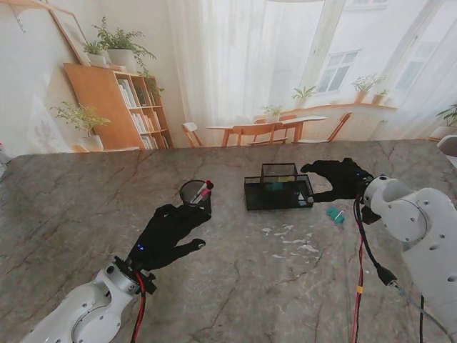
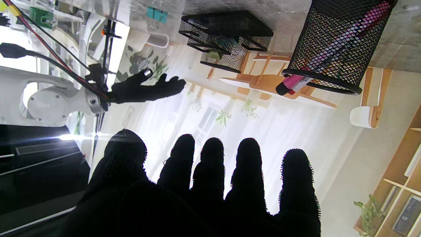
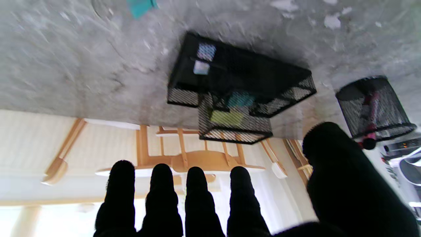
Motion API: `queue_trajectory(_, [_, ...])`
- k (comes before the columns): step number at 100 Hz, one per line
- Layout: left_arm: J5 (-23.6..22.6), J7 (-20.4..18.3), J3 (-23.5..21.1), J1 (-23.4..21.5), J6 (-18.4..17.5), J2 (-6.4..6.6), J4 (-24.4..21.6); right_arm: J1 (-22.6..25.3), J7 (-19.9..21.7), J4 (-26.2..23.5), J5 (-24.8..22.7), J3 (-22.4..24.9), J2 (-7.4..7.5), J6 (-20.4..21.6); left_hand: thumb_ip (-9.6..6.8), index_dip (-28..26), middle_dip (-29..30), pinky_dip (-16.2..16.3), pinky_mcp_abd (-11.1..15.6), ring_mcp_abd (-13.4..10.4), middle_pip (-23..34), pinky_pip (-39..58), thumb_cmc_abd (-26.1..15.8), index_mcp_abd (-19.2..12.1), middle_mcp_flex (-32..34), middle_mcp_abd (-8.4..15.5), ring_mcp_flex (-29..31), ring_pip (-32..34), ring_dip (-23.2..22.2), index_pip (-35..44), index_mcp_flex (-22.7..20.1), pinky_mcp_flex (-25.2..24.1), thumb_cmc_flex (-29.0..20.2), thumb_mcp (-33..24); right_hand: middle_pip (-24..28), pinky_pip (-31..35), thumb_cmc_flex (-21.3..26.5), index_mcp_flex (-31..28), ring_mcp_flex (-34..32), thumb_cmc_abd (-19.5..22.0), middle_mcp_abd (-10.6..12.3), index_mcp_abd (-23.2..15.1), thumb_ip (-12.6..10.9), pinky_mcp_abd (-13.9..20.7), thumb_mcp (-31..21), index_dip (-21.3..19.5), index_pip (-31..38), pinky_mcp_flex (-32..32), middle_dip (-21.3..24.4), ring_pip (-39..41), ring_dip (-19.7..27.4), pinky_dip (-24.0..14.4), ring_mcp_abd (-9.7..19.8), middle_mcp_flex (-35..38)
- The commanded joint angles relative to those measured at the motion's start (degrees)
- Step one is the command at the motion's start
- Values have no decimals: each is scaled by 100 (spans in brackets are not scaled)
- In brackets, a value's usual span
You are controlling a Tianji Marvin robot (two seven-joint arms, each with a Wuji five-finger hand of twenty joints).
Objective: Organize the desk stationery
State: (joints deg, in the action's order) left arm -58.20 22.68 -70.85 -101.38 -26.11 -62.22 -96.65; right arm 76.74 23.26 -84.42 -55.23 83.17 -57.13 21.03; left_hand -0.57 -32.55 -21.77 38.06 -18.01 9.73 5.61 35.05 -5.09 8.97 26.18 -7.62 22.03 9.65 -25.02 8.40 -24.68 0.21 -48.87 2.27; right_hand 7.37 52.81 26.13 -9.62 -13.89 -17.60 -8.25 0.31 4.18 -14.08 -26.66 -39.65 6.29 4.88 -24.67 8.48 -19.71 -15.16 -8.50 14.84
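Note:
A round black mesh pen cup (image 1: 196,193) (image 2: 332,46) (image 3: 373,105) stands on the marble table with a pink marker (image 1: 203,191) (image 2: 297,82) in it. To its right sits a black mesh desk organizer (image 1: 278,190) (image 2: 227,36) (image 3: 240,92) with green and teal items inside. My left hand (image 1: 168,234) (image 2: 210,184) is open, fingers spread, just nearer to me than the cup, holding nothing. My right hand (image 1: 341,179) (image 3: 210,197) hovers open beside the organizer's right end. A teal binder clip (image 1: 335,214) (image 3: 141,6) lies on the table near the right wrist.
White worn patches (image 1: 293,239) (image 3: 330,21) are scattered on the table nearer to me than the organizer. Red and black cables (image 1: 360,286) hang along the right arm. The table's far edge runs just behind the organizer.

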Motion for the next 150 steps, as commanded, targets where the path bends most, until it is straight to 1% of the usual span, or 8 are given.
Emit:
queue_trajectory(1, [11, 25, 42, -8, -31, -19, 1, 171, 64, 108, -70, 84, 83, 14, 404, -68, -56, 121, -30, -103, -7, -27, -315, -118, 30, 113, 52, 14, -38, 20, -68, -53, -79, 63, -132, 159, 6, 204, -21, -67, -95, 111, -210, 65, -120, -150, -14, -80, -103, -121, -100, -181, 11, -113])
queue_trajectory(27, [6, 18, 104, 30, -45, -15, 13, 450, 167, 309, -345, 297, 161, 389, 403, -70, -57, 122, -34, -99, -5, -26, -316, -121, 37, 109, 58, 16, -40, 23, -76, -51, -77, 62, -42, 352, 691, 415, -228, -376, -113, 459, -443, 195, -645, -506, 157, -431, -395, -57, -301, -691, 75, -20])
queue_trajectory(40, [3, -1, 140, 58, -60, -10, 28, 440, 184, 514, -443, 233, 186, 398, 403, -69, -57, 122, -33, -97, -7, -26, -318, -119, 33, 104, 55, 17, -41, 22, -72, -52, -80, 62, -60, 379, 1074, 394, -183, -727, -67, 603, -1382, 279, -1630, -597, -108, -508, -455, 158, -297, -769, 129, -84])
queue_trajectory(50, [-8, -15, 170, 80, -49, -5, 35, 380, 208, 686, -543, 143, 210, 409, 404, -69, -57, 125, -37, -95, -6, -22, -320, -120, 33, 102, 59, 19, -42, 22, -73, -48, -80, 63, -52, 467, 1021, 295, -120, -1088, -44, 548, -1655, 330, -2690, -376, -447, -573, -440, 403, -277, -728, 158, -149])
queue_trajectory(81, [-25, -94, 243, 133, 21, 10, 51, 78, -87, 1260, -913, -248, 251, 331, 404, -70, -57, 125, -34, -103, -5, -23, -322, -119, 36, 114, 60, 19, -42, 23, -76, -46, -83, 62, 80, 955, 907, 104, -7, -1454, -71, 636, -357, 378, -2365, 2020, -862, -775, -382, 1133, -179, -492, 133, -442])
queue_trajectory(105, [9, -201, 322, 210, 66, 19, 102, -133, -184, 1601, -849, -543, 258, 154, 405, -70, -58, 125, -32, -107, -5, -21, -319, -127, 37, 119, 64, 20, -42, 24, -77, -46, -75, 65, 143, 1076, 937, 76, -45, -1382, -95, 602, -298, 330, -2124, 2169, -814, -875, -386, 1228, -201, -512, 97, -429])
queue_trajectory(133, [40, -274, 347, 239, 76, 23, 116, -269, -279, 1913, -986, -853, 301, 124, 406, -70, -58, 124, -32, -104, -5, -22, -322, -130, 40, 121, 69, 21, -43, 22, -73, -44, -74, 66, 959, 1768, 1467, 388, -807, -1787, -156, 580, -318, 502, -2846, -517, -96, -1994, -855, 2466, -614, -892, 218, -64])
queue_trajectory(150, [52, -284, 352, 244, 78, 22, 119, -233, -375, 1965, -1171, -916, 327, 187, 403, -71, -58, 124, -30, -95, -4, -22, -319, -125, 43, 110, 73, 23, -45, 26, -82, -47, -89, 58, 1687, 2243, 1612, 502, -1551, -1978, -218, 716, -258, 867, -2973, -1375, 481, -3159, -1164, 3411, -858, -1051, 442, -4])
